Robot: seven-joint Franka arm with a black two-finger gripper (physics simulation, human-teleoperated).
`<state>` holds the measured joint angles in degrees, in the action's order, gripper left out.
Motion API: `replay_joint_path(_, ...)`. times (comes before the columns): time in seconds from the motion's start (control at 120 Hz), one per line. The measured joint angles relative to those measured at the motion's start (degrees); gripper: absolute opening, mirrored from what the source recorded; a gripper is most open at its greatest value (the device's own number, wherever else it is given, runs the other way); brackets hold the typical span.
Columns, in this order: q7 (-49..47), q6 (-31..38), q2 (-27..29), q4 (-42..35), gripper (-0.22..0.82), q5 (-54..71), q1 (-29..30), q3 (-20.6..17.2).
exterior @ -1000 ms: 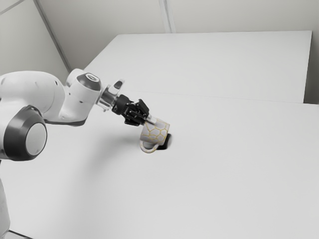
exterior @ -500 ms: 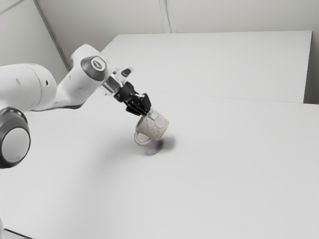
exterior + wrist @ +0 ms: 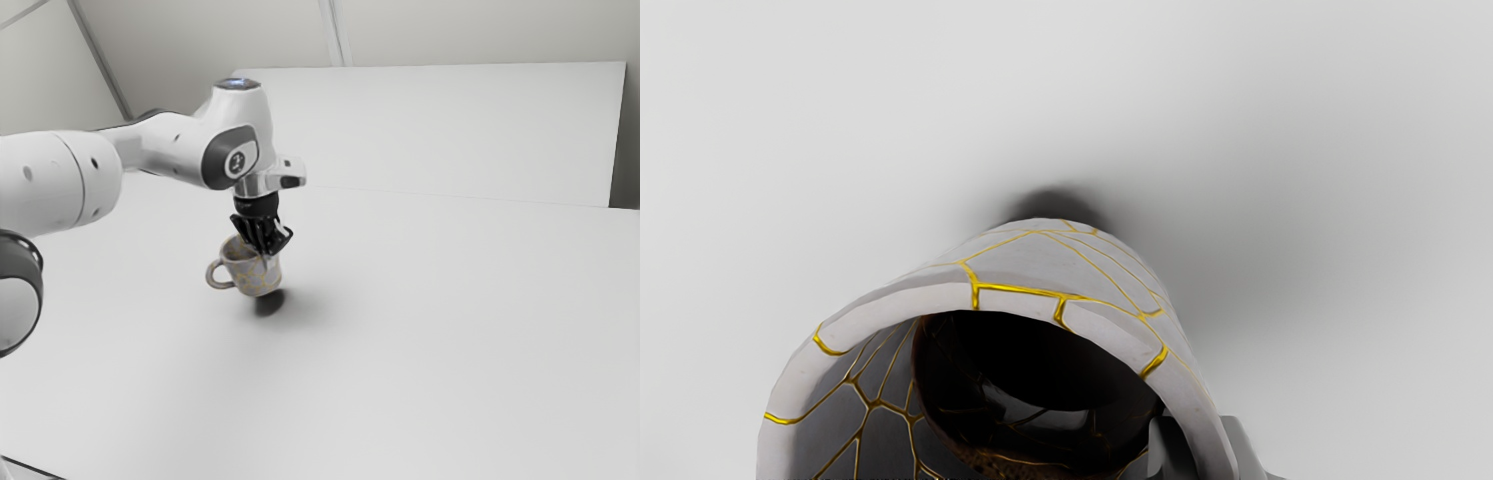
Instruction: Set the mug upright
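The mug (image 3: 255, 275) is in the air, just above the tabletop (image 3: 450, 340), judging by the dark shadow (image 3: 268, 303) at five o'clock from its base. It stands nearly upright, with a slight lean: the mouth tips toward eleven o'clock in the exterior view, and the handle (image 3: 215, 276) sticks out at nine. The tool (image 3: 266, 255) grips it by the wall at the rim, one finger inside and one outside, parted only by the wall's thickness.

The step in hand looks like righting the mug and setting it down. The next move likely calls for taking out the remaining lean, lowering until the base sits flat, then letting go.

Count: one mug with one handle, one tool, one tabletop beneath.
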<state>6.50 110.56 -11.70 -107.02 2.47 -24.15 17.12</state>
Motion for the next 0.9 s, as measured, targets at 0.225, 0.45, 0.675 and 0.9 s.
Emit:
replay_joint_path(0.225,-9.1,0.5,-2.1,-1.0,-0.17,3.3,-0.6,-0.9)
replay_joint_path(0.45,-15.9,4.0,-3.6,-1.0,-0.17,3.2,-0.7,-1.9)
replay_joint_path(0.675,-20.9,7.9,-4.6,-1.0,-0.17,0.5,-0.6,-2.0)
replay_joint_path(0.9,-24.6,9.6,-5.1,-1.1,-0.17,-1.5,-0.7,-2.5)
